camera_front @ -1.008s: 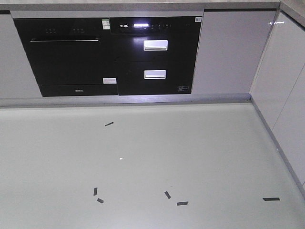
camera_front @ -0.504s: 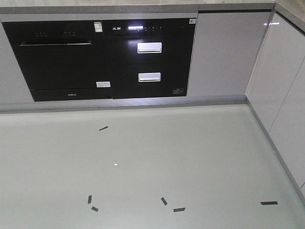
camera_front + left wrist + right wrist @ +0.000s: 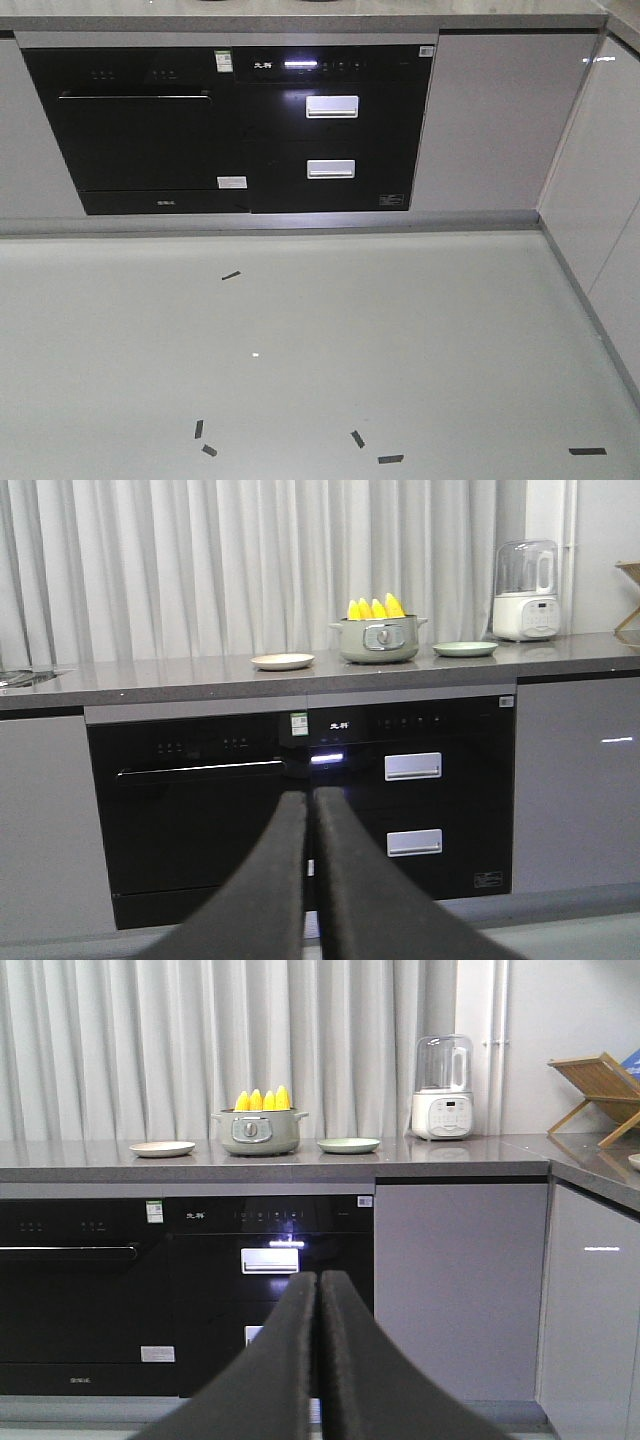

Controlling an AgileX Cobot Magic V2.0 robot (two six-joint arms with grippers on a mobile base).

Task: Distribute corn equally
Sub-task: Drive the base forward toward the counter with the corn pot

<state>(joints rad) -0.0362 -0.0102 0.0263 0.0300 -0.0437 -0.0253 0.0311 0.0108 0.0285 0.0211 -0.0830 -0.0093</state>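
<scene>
Corn (image 3: 376,608): a cluster of yellow cobs stood tips-up in a grey-green pot (image 3: 378,640), upper centre-right of the left wrist view, on the desk (image 3: 150,685) above a black oven (image 3: 180,830); none lay anywhere else in view. Pale plate (image 3: 282,661): left of the pot, near it, apparently bare. Green plate (image 3: 465,649): right of the pot, likewise apparently bare. Left tool (image 3: 308,810): lower centre of its view, fingers pressed together, nothing held; aimed at the oven front, well below and well apart from the pot. Right tool (image 3: 318,1278): lower centre of its own view, fingers likewise closed on nothing. Floor (image 3: 400,330): filled the lower part of the front view, with dark tape marks (image 3: 231,275); no corn showed there. Step judged: approach only, distribution not begun. Next move would call for closing on the desk, raising an arm to pot height, parting the fingers and taking one cob by its upper end; equal counts for each plate.
</scene>
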